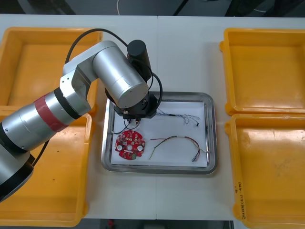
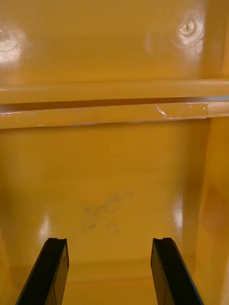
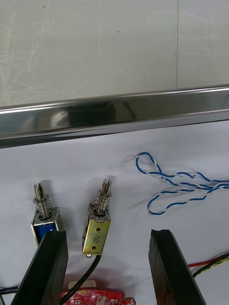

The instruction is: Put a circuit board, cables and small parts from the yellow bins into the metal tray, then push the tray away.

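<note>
My left gripper (image 3: pixel 107 268) hangs open low over the metal tray (image 1: pixel 212 138), near its far left corner. Between its fingers a small metal part (image 3: pixel 97 225) with a spring and a black lead lies on the white inside. A second small metal part (image 3: pixel 45 220) lies just beyond the tip of one finger (image 3: pixel 47 267). A twisted blue and white cable (image 3: pixel 176 183) lies beside them, close to the tray's shiny rim (image 3: pixel 114 114). In the front view the round red circuit board (image 1: pixel 129 145) and a red and yellow cable (image 1: pixel 178 143) lie in the tray. My right gripper (image 2: pixel 109 271) is open over a bare bin floor (image 2: pixel 114 190).
Two yellow bins (image 1: pixel 43 62) (image 1: pixel 52 181) stand left of the tray and two (image 1: pixel 267 71) (image 1: pixel 271 171) right of it; all look bare inside. My left arm (image 1: pixel 119 78) covers the tray's far left corner. Bare table lies beyond the tray.
</note>
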Robot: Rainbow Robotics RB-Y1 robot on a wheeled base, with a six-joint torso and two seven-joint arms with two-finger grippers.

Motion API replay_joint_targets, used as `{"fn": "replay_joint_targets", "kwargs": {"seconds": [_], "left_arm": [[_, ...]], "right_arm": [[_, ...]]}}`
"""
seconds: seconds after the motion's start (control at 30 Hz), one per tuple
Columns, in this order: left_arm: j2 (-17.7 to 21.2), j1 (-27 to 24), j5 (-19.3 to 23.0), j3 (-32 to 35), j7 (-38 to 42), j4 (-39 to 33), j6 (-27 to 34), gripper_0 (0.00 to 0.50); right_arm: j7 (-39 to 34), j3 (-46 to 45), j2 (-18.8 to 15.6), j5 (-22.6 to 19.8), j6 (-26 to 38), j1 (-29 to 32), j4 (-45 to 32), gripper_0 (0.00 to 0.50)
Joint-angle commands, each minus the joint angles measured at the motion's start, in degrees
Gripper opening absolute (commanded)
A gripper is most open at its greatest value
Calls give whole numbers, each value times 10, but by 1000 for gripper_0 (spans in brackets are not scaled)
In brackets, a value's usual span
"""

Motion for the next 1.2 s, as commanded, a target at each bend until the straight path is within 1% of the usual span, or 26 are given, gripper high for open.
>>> {"fn": "replay_joint_targets", "kwargs": {"seconds": [0.03, 0.23, 0.47, 0.5, 0.83, 1.07, 1.2], "left_arm": [[-12, -27, -5, -4, 41, -8, -5, 500], [0, -27, -2, 21, 41, -27, 6, 500], [18, -28, 8, 63, 36, -70, 60, 500], [25, -28, 15, 76, 36, -83, 76, 500], [68, -27, 60, 147, 22, -139, 159, 500], [108, -26, 103, 203, 13, -172, 221, 500], [130, -10, 114, 233, 11, -191, 229, 500]], "right_arm": [[-40, -10, 4, -8, 2, 11, -18, 500], [-38, -10, 4, -12, 2, 11, -18, 500], [-37, -10, 4, -18, 2, 11, -18, 500], [-36, -10, 4, -20, 2, 10, -19, 500], [-36, -10, 3, -29, 2, 11, -28, 500], [-35, -10, -8, -38, 2, 11, -42, 500], [-39, -1, -23, -51, 2, 10, -62, 500]]}}
